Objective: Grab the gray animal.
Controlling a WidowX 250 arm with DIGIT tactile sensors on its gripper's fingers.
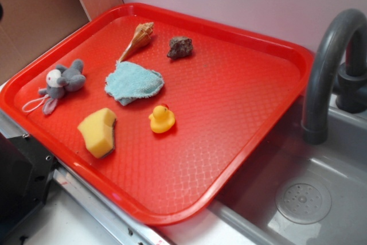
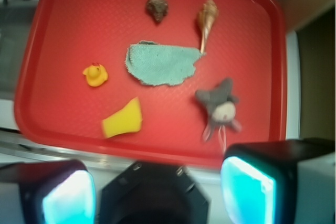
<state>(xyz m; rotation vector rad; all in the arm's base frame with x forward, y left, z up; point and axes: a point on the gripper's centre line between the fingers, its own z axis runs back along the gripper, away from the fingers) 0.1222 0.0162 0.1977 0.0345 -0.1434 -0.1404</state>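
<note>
The gray animal is a small plush with a white face and a thin white string loop. It lies near the left edge of the red tray. In the wrist view the gray animal sits at the lower right of the tray, just above the right pad. My gripper hangs well above and short of the tray, open, with a wide gap between its cyan pads and nothing between them. The exterior view does not show the gripper.
On the tray lie a yellow duck, a yellow sponge, a light blue cloth, a seashell and a gray-brown rock. A gray sink with a dark faucet is at the right.
</note>
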